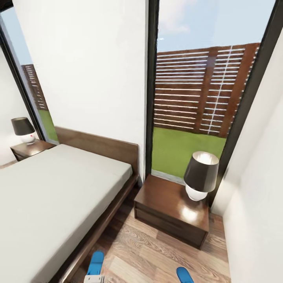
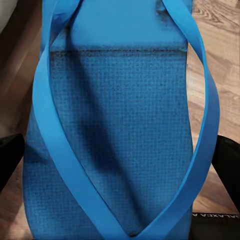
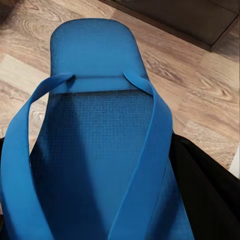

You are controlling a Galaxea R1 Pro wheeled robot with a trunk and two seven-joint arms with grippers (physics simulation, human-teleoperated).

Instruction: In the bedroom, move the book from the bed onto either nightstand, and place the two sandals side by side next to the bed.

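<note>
Looking down from the head view, we see the bed (image 1: 51, 196) at the left, its off-white mattress bare, and a nightstand (image 1: 165, 204) just beside its head under the window (image 1: 196, 90), carrying a dark-shaded lamp (image 1: 201, 175). A second nightstand (image 1: 29, 149) with its own lamp (image 1: 22, 129) stands at the far side. Above the wood floor (image 1: 145, 251) one blue sandal (image 1: 95, 262) is held close to the bed frame, the other sandal (image 1: 184, 274) well apart from it. In each wrist view a sandal sits between dark fingers (image 2: 227, 165) (image 3: 210, 190); our claws clamp on them
</note>
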